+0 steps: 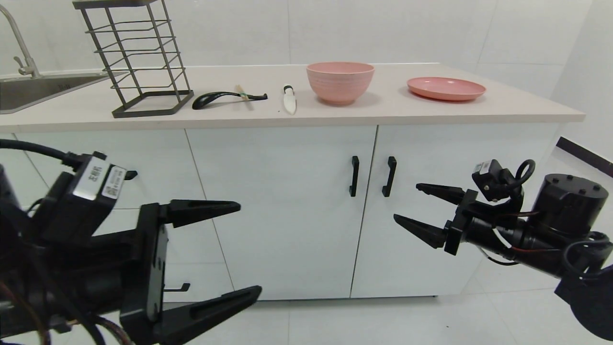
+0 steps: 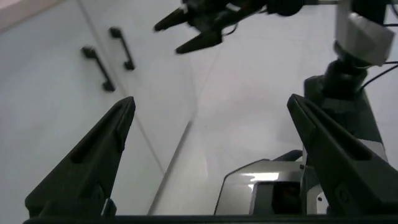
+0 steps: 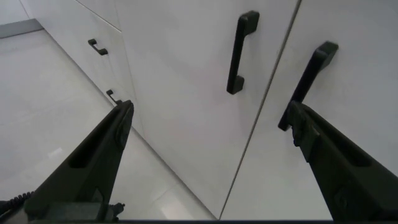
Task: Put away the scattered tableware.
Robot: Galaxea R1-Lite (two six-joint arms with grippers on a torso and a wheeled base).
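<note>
On the counter stand a pink bowl (image 1: pixel 340 81) and, to its right, a pink plate (image 1: pixel 446 88). Left of the bowl lie a white knife (image 1: pixel 289 99), a black spoon (image 1: pixel 213 98) and chopsticks (image 1: pixel 243 96). A black wire rack (image 1: pixel 139 62) stands at the counter's left. My left gripper (image 1: pixel 249 247) hangs open low in front of the cabinets, far below the counter. My right gripper (image 1: pixel 406 203) is open too, level with the cabinet door handles (image 1: pixel 354 176), pointing at the doors. Neither holds anything.
A steel sink (image 1: pixel 33 89) with a faucet (image 1: pixel 19 43) is at the counter's far left. White cabinet doors (image 3: pixel 186 93) fill the front below the counter, with black handles (image 3: pixel 239 53). A tiled floor lies below and a tiled wall behind.
</note>
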